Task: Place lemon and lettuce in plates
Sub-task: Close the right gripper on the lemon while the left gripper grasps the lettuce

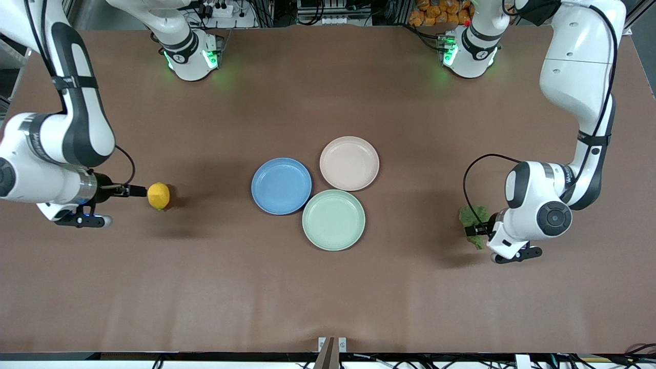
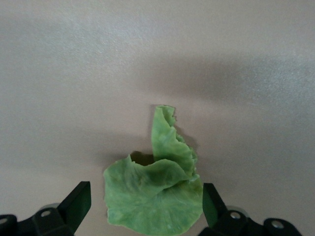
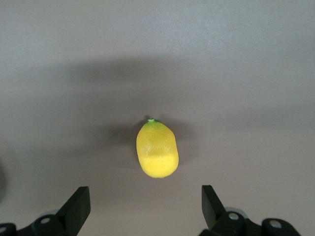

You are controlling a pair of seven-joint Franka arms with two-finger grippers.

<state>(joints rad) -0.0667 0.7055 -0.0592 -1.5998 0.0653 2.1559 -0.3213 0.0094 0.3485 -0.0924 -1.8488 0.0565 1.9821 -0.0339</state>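
The left gripper's black finger covers part of the lettuce (image 1: 474, 218) in the front view, with green leaf showing on both sides of it. The left wrist view shows more of it, but the bottom of the leaf is cut off by the picture's edge. The left gripper (image 2: 142, 209) is wide open, with one dark finger (image 2: 76, 204) on each side of the lettuce and not squeezing it. The lettuce lies on the table toward the left arm's end. The right gripper (image 3: 145, 209) is wide open too, and only its finger tips show in the right wrist view. It is over the table just beside the lemon (image 1: 158, 196), which lies on the table toward the right arm's end, not held. The blue plate (image 1: 281, 185) and the pink plate (image 1: 349, 163) sit in the middle of the table, well apart from both foods, with nothing in them. A green plate (image 1: 333, 219) touches them and lies nearest the front camera. The table (image 1: 328, 297) has a plain brown cover. Along its top edge stand the two arm bases with green lights, and there are cables and something orange past the edge that is hard to make out.
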